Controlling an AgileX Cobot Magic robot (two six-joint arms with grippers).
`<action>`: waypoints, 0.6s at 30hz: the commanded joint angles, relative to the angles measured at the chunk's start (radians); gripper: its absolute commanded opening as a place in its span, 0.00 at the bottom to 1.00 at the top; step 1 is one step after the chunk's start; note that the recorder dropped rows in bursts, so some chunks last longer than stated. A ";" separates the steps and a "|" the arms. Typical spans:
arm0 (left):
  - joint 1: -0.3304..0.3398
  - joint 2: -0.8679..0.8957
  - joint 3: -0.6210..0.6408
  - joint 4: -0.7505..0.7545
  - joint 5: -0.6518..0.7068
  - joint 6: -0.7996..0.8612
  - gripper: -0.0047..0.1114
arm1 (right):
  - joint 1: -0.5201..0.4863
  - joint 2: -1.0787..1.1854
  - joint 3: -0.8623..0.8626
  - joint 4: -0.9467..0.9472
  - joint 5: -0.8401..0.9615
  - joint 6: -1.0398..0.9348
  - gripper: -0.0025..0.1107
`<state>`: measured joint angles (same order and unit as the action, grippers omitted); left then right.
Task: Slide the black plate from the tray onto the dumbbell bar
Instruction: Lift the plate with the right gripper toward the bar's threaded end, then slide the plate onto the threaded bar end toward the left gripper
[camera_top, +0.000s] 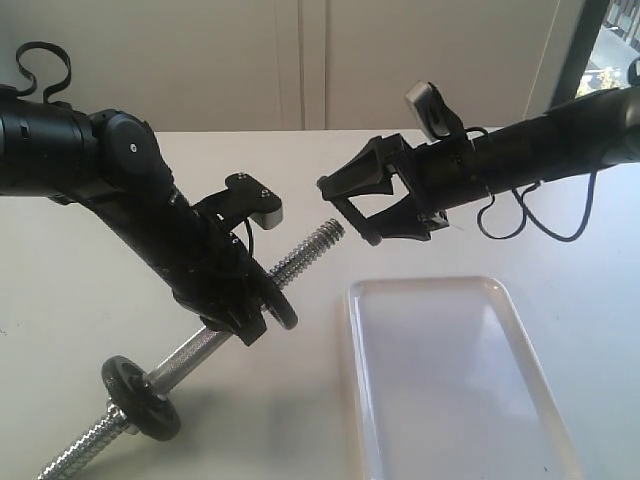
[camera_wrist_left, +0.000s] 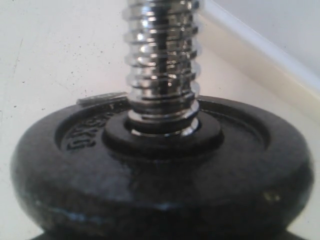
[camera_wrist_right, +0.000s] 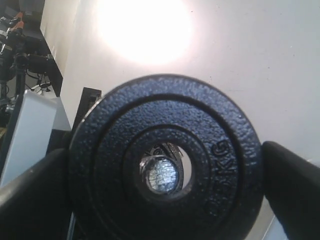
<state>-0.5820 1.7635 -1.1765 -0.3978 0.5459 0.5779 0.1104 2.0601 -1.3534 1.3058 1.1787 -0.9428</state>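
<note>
The right gripper (camera_top: 350, 210) clamps the black plate (camera_wrist_right: 215, 145) by its edges, up in the air. The plate's hole faces the threaded tip of the dumbbell bar (camera_top: 308, 250), near it but not on it. The left gripper (camera_top: 248, 312) is closed round the bar's middle, and the bar slants upward. Just ahead of that gripper, another black disc (camera_wrist_left: 165, 190) sits on the thread. A lower disc (camera_top: 140, 395) sits near the bar's other end. The white tray (camera_top: 430, 286) lies on the table (camera_top: 280, 430) below the right gripper.
</note>
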 joint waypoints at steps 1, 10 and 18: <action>0.001 -0.040 -0.022 -0.073 -0.040 -0.002 0.04 | 0.010 -0.023 -0.011 0.052 0.042 0.000 0.02; 0.001 -0.040 -0.022 -0.073 -0.046 -0.002 0.04 | 0.032 0.001 -0.011 0.054 0.042 0.002 0.02; 0.001 -0.040 -0.022 -0.073 -0.057 -0.002 0.04 | 0.034 0.006 -0.011 0.050 0.042 0.004 0.02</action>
<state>-0.5820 1.7650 -1.1765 -0.3988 0.5392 0.5745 0.1397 2.0757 -1.3534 1.3058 1.1795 -0.9350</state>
